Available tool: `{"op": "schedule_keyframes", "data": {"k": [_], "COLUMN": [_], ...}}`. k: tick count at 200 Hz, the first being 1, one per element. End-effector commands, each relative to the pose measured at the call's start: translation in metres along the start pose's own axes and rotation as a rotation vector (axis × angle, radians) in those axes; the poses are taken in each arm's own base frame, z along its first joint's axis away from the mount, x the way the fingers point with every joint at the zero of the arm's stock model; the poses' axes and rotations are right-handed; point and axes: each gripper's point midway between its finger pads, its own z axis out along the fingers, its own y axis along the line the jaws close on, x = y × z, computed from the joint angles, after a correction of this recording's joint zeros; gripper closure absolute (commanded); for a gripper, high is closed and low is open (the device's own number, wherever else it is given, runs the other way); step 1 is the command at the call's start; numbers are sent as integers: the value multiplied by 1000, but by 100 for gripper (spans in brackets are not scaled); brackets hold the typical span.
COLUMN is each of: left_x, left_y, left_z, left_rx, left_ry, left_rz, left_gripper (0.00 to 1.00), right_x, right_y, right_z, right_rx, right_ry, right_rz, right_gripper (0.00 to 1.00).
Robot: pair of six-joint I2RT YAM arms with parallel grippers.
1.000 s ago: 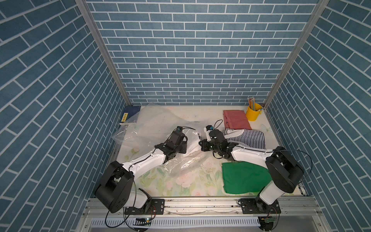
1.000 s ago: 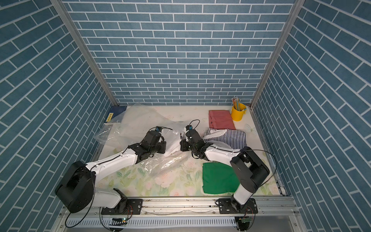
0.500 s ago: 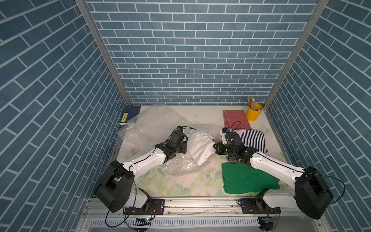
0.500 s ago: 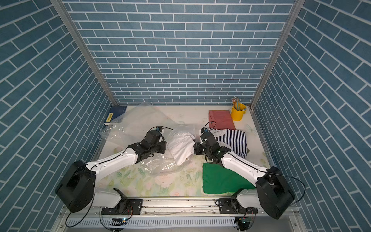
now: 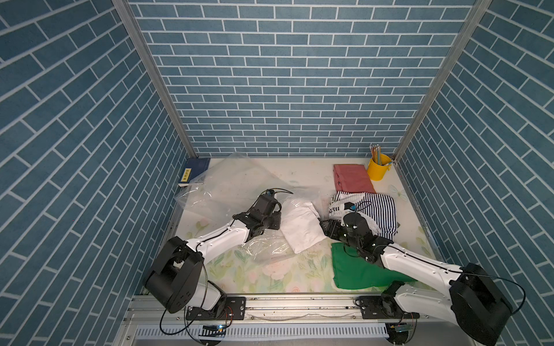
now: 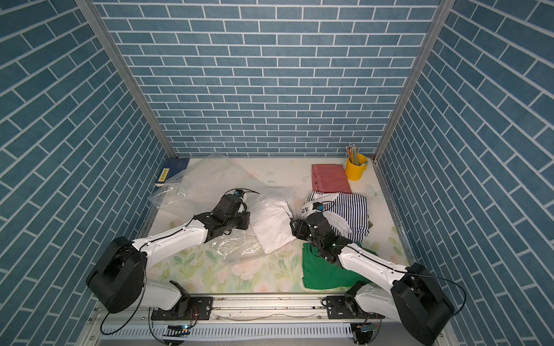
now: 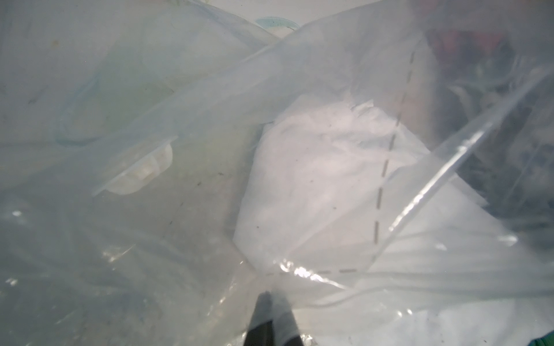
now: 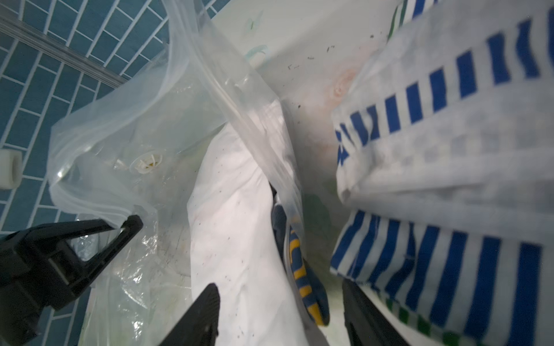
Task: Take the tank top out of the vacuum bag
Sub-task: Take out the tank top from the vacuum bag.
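The vacuum bag (image 5: 227, 191) is showing as clear glossy plastic film, crinkling and catching highlights. The tank top (image 5: 301, 227) is reading as matt white cloth, speckled. The striped garment (image 5: 379, 209) and green cloth (image 5: 356, 269) are looking matt.

White folded tank top (image 5: 301, 229), partly out of crumpled clear vacuum bag (image 5: 236, 185)
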Motion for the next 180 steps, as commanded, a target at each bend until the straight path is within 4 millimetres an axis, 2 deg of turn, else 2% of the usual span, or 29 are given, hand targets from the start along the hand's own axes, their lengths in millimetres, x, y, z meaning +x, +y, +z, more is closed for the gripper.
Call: {"op": "schedule_keyframes", "data": {"k": [1, 22, 47, 63, 80, 99, 125, 145, 180], "left_x": [-8, -8, -8, -8, -9, -10, -10, -10, -9], "left_y": [-4, -5, -4, -3, 0, 0, -2, -4, -4], "left_z": [-2, -3, -4, -5, -7, -8, -7, -5, -5], "left_rx": [17, 24, 18, 14, 1, -2, 11, 18, 23], "left_ry": [-8, -7, -9, -11, -18, -24, -22, -16, -13], "left_rz": [-12, -12, -8, -5, 0, 0, -5, -7, -6], "left_gripper": [100, 100, 100, 100, 100, 100, 100, 100, 100], "right_x": [4, 14, 14, 14, 8, 1, 9, 19, 29], "right_y": [3, 2, 9, 6, 2, -12, -27, -22, -2], "right_z": [2, 9, 19, 25, 15, -3, -13, -9, 6], "right_rx": [-9, -50, -58, -16, 1, 30, 35, -11, -91], "right_ry": [-35, -26, -16, -2, -46, -112, -122, -80, -6], "right_rz": [96, 128, 97, 84, 94, 130, 170, 160, 105], "right_gripper": [36, 34, 30, 28, 27, 27, 27, 27, 27]}}
